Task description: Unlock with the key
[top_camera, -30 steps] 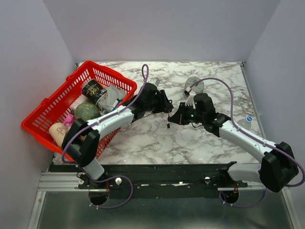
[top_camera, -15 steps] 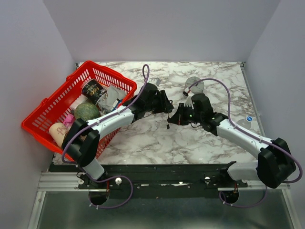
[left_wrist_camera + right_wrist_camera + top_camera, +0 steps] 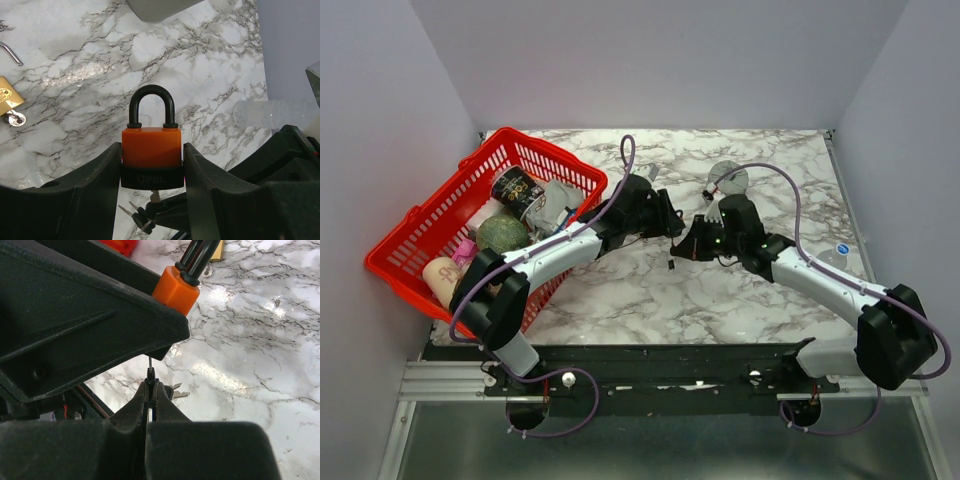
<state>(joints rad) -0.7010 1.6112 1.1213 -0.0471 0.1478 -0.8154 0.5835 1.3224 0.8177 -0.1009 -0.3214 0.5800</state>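
Note:
My left gripper point(image 3: 151, 167) is shut on the orange padlock point(image 3: 151, 147), which has a black base and a closed black shackle pointing away from me. It shows in the top view point(image 3: 672, 222) over the middle of the table. My right gripper point(image 3: 150, 386) is shut on the key point(image 3: 150, 372), whose thin blade points up at the padlock's underside point(image 3: 176, 287). In the left wrist view the key point(image 3: 154, 196) touches the padlock's black bottom, with spare keys point(image 3: 136, 216) hanging beside it. In the top view the right gripper point(image 3: 694, 245) stands right next to the left one.
A brass padlock point(image 3: 7, 95) with its own key lies on the marble at the left. A red basket point(image 3: 415, 225) with several items stands at the left. A clear bottle point(image 3: 272, 112) lies at the right, and a round clear object point(image 3: 728, 180) at the back.
My right arm has moved a little to the left, bringing the key closer under the orange padlock. The left arm has hardly moved.

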